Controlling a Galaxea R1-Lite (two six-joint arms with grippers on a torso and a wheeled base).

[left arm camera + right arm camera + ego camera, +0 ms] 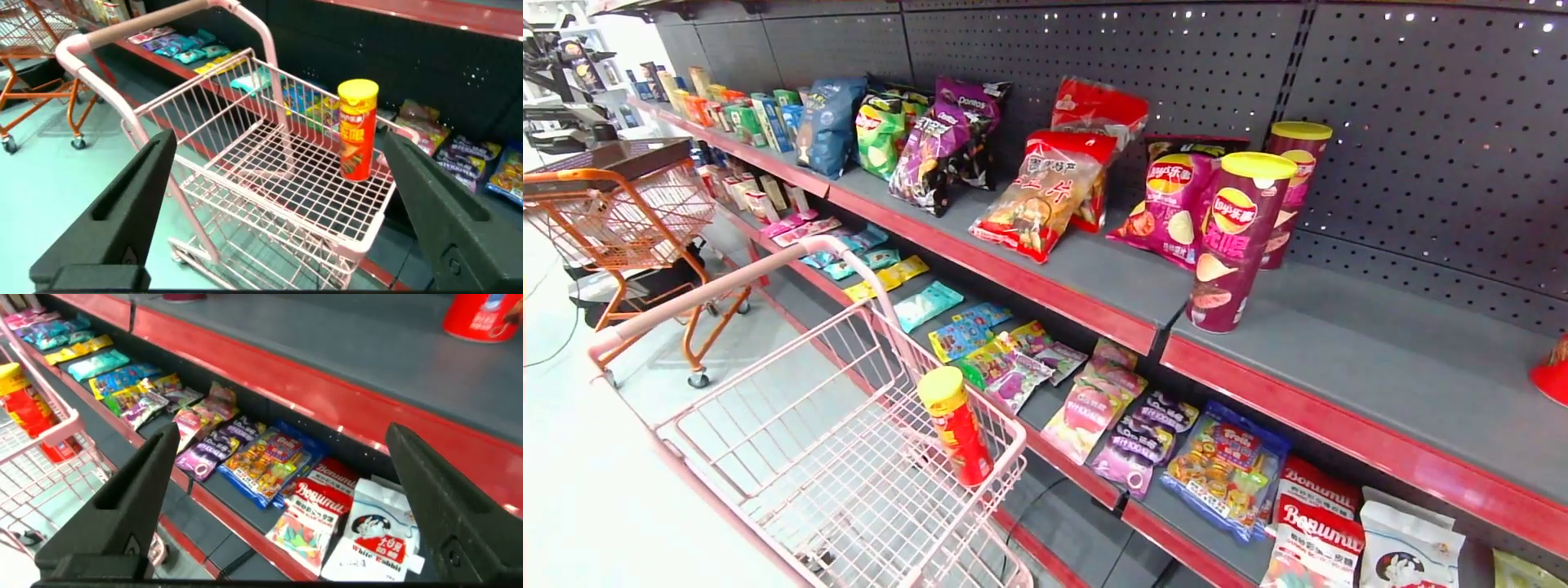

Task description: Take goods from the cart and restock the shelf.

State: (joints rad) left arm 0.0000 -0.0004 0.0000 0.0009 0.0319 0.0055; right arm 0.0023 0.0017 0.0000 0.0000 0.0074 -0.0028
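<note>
We log: canister [956, 426] upright in cart [711, 294], lower left; shelf [1339, 351] beyond, right, bearing two tubes [1237, 245].

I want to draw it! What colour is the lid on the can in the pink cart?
The lid is yellow; left wrist view shows it best.

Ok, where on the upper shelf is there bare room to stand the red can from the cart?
The bare grey stretch of the upper shelf between the purple cans and the red thing at the far right. Left of the cans, chip bags crowd it; the lower shelf is covered in packets.
</note>
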